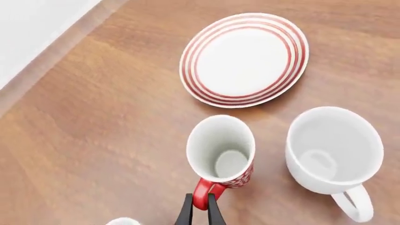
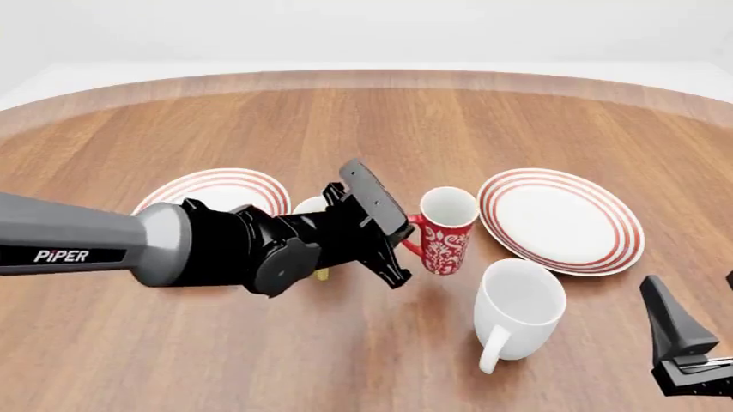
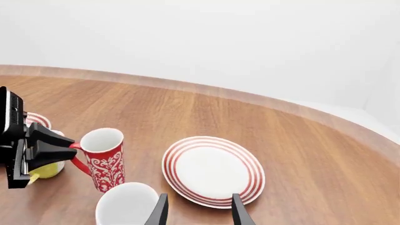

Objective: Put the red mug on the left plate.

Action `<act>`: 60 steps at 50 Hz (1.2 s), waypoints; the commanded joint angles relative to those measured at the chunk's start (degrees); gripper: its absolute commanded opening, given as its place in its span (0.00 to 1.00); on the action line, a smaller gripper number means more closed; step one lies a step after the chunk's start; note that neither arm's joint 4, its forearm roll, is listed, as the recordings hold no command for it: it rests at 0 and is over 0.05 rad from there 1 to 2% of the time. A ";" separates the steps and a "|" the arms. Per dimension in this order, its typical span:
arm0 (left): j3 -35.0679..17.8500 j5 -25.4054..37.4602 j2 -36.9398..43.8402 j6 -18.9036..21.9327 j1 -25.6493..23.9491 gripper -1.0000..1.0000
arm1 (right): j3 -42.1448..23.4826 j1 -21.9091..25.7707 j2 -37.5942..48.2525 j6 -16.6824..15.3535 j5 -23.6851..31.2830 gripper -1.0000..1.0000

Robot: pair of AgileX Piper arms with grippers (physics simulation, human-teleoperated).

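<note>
Left gripper (image 1: 200, 208): jaws pinching the red mug (image 2: 445, 230) by its handle; keep it upright, carry toward left plate (image 2: 215, 190), frame's left.

Grey left arm (image 2: 69, 236) marked "PIPER", black wrist and hand (image 2: 396, 249).

Front view overlooks table (image 2: 343, 120); 2 wrist views sit close.

Yellow mug (image 3: 45, 169) and left plate (image 2: 229, 187) partly behind left arm (image 2: 172, 245)
</note>
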 commanded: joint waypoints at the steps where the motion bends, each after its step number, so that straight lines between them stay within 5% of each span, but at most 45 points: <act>1: 1.44 0.02 -4.26 -0.56 0.18 0.00 | 0.00 0.06 0.78 -0.17 -0.89 1.00; 60: 13.72 1.08 -26.25 -3.60 9.18 0.00 | 0.00 0.28 -3.87 -1.87 2.99 1.00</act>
